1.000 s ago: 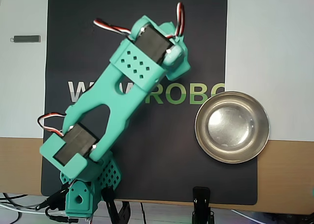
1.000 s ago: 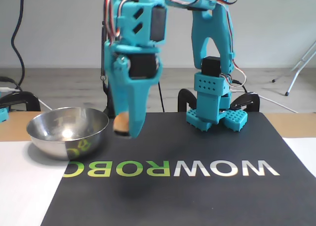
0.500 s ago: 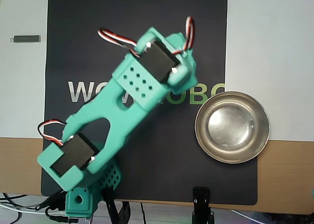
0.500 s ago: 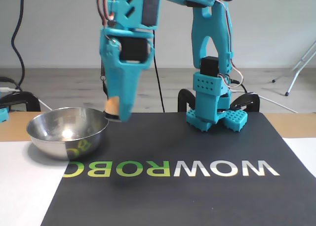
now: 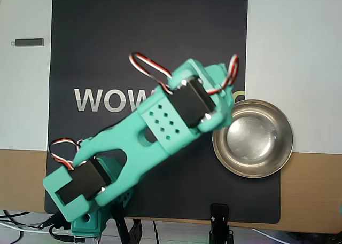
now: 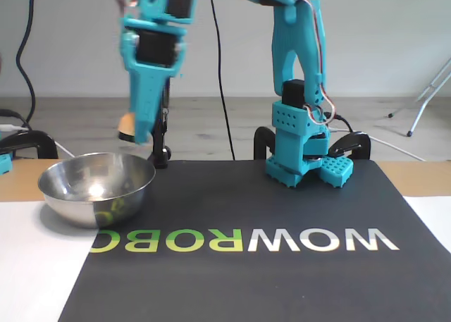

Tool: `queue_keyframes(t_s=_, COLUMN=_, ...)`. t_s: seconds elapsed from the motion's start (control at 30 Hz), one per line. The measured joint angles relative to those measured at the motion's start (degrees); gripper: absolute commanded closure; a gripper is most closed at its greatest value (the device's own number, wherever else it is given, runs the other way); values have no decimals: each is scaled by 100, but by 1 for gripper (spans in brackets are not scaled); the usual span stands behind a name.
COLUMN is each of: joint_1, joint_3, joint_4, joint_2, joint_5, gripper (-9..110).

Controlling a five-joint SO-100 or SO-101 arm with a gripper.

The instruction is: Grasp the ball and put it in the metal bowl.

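- Teal gripper (image 6: 134, 130) points down, jaws clamped on ball (image 6: 127, 121), raised above bowl (image 6: 96, 187).
- Bowl sits at left of fixed view, on mat (image 6: 282, 265) edge.

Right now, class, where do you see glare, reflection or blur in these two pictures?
In the fixed view, the metal bowl shows a bright glare spot inside and mirrors the mat's green lettering on its outer wall; the gripper holding the ball looks slightly motion-blurred. In the overhead view, the bowl's floor has a soft whitish sheen, and the arm hides the ball.
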Motion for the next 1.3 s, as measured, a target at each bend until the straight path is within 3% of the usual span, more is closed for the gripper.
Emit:
queue_keyframes(t_s=0.53, joint_1=782, joint_3=0, joint_4=0, joint_2=0, joint_5=62, gripper=62)
queue_keyframes(t_s=0.87, joint_1=940, joint_3=0, joint_4=-281, joint_2=0, joint_5=1239, gripper=62)
queue_keyframes(t_s=1.3, joint_1=1125, joint_3=0, joint_4=-686, joint_2=0, joint_5=3577, gripper=62)
